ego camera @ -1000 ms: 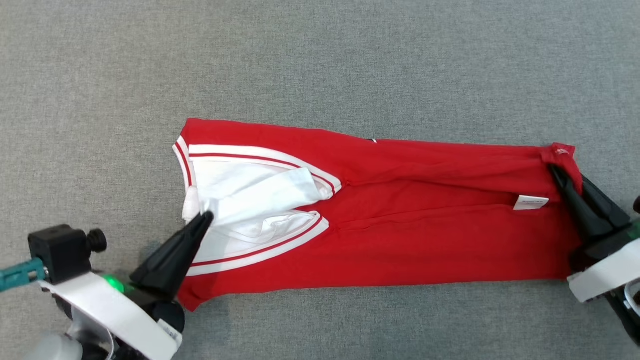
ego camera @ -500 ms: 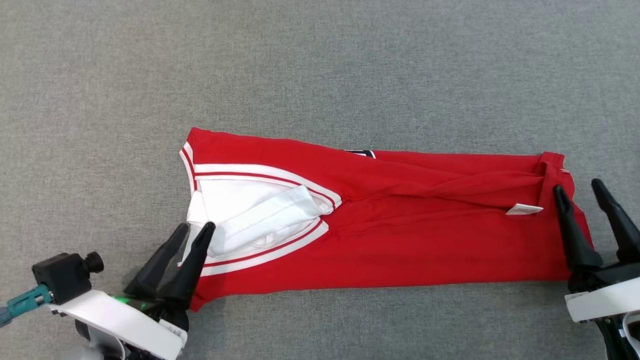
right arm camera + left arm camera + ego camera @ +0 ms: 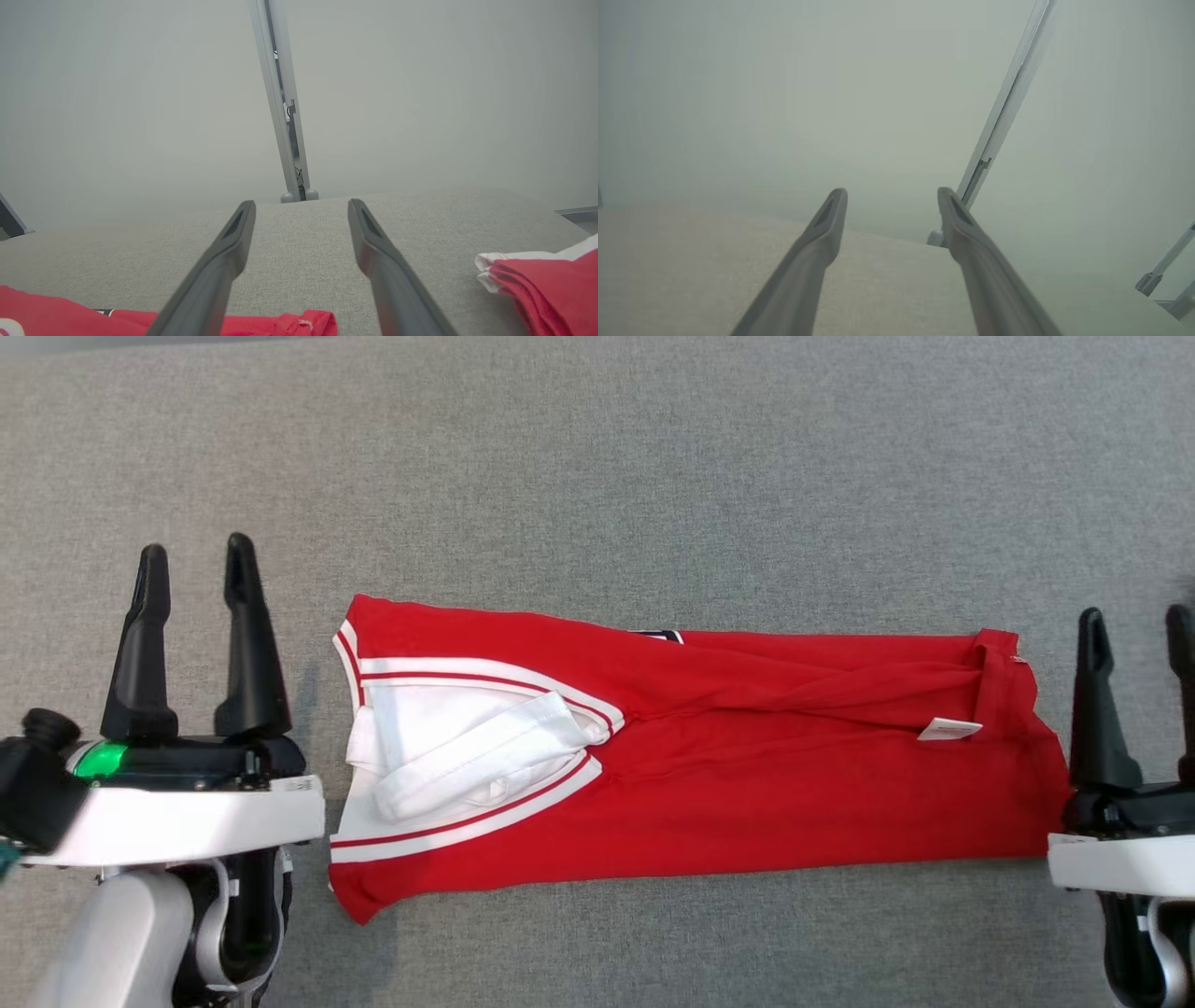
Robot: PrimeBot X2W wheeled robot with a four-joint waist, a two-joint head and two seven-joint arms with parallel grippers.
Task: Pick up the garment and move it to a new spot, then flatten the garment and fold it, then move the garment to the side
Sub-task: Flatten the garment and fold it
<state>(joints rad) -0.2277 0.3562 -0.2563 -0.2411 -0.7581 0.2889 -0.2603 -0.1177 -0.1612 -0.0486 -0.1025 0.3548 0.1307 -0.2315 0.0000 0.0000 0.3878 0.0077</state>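
1. Since the frame one second before, both claws had let go. The left claw (image 3: 196, 546) had been pinched at the white neck lining and the right claw (image 3: 1135, 613) at the hem corner. Both now stood off the cloth, released and empty, with fingers spread.
2. Head view: the garment (image 3: 747, 775) lay flat on the grey counter (image 3: 597, 476) as a long red band running left to right, folded lengthwise.
3. Head view: its neck end pointed toward the left claw, showing white lining (image 3: 448, 747) edged with red-and-white trim. A small white label (image 3: 948, 729) sat near the hem end, by the right claw.
4. Head view: the left claw was just beside the neck end and the right claw just beside the hem end. Neither touched the fabric.
5. Left wrist view (hazy): the left claw (image 3: 892, 191) was released with nothing between its fingers. Pale counter surface (image 3: 668, 270) lay below it, and a slanted metal post (image 3: 1004, 107) stood beyond.
6. Right wrist view: the right claw (image 3: 302, 202) was released and empty above the counter (image 3: 303, 252). The garment's red edge (image 3: 46, 312) ran along the bottom of the view, with its hem under the finger gap.
7. Right wrist view: a separate folded red-and-white cloth (image 3: 551, 284) lay at the right edge, well apart from the claw. A metal post (image 3: 280, 93) rose behind the counter's far edge.
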